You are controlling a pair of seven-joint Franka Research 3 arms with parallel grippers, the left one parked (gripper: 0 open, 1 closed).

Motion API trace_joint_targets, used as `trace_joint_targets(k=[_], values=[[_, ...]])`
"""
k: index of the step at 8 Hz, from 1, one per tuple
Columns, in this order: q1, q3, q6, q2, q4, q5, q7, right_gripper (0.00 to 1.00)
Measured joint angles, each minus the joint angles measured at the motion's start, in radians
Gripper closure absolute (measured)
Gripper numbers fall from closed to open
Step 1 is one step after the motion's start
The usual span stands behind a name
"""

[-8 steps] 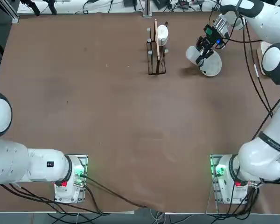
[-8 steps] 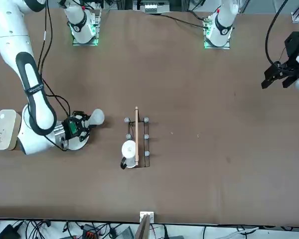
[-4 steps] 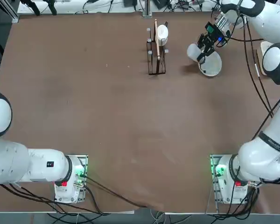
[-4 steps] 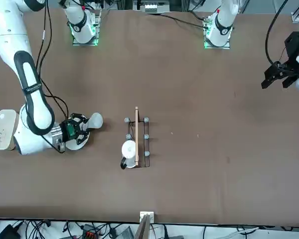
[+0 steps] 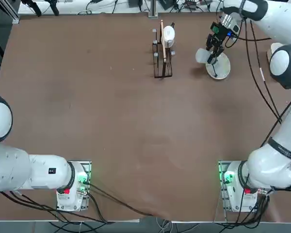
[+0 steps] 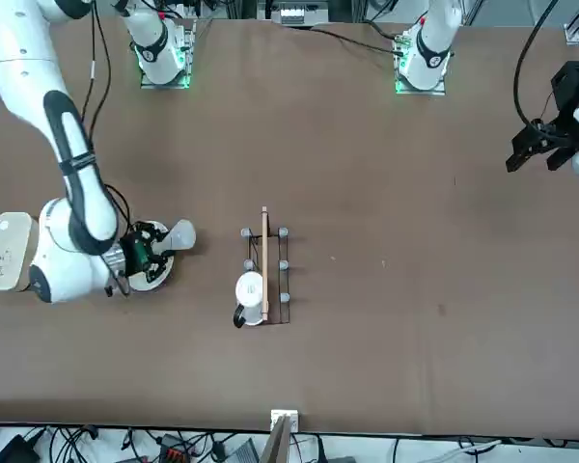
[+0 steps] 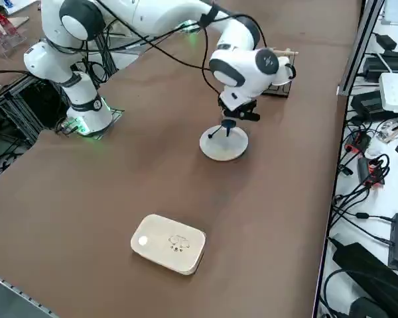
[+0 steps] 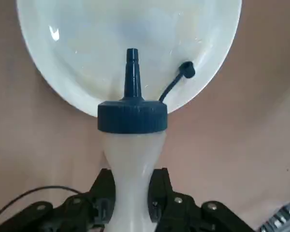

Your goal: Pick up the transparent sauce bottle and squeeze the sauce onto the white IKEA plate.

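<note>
My right gripper is shut on the transparent sauce bottle, its fingers pinching the whitish body just behind the blue cap. The bottle is tipped over, its nozzle pointing down at the white IKEA plate, and the little tethered cap hangs beside it. From overhead, the gripper is over the plate at the far right of the table, with the bottle's pale base sticking out to the left. In the side view, the blue cap hangs just above the plate.
A dark wire rack holding a small white round piece and a wooden stick stands left of the plate. A white rounded-rectangle box lies to the plate's right, near the table edge. Cables and boxes crowd the floor beyond the far edge.
My right wrist has swung round and drawn in towards the far edge, carrying the bottle. The bottle stands steeper over the plate, and more of the plate shows.
</note>
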Motion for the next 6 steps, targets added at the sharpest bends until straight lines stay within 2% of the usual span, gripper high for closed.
trace_joint_targets(k=[2, 6], values=[[0.059, 0.001, -0.009, -0.008, 0.011, -0.087, 0.062, 0.63], [0.188, 0.005, -0.081, -0.073, 0.014, -0.42, 0.214, 0.63]])
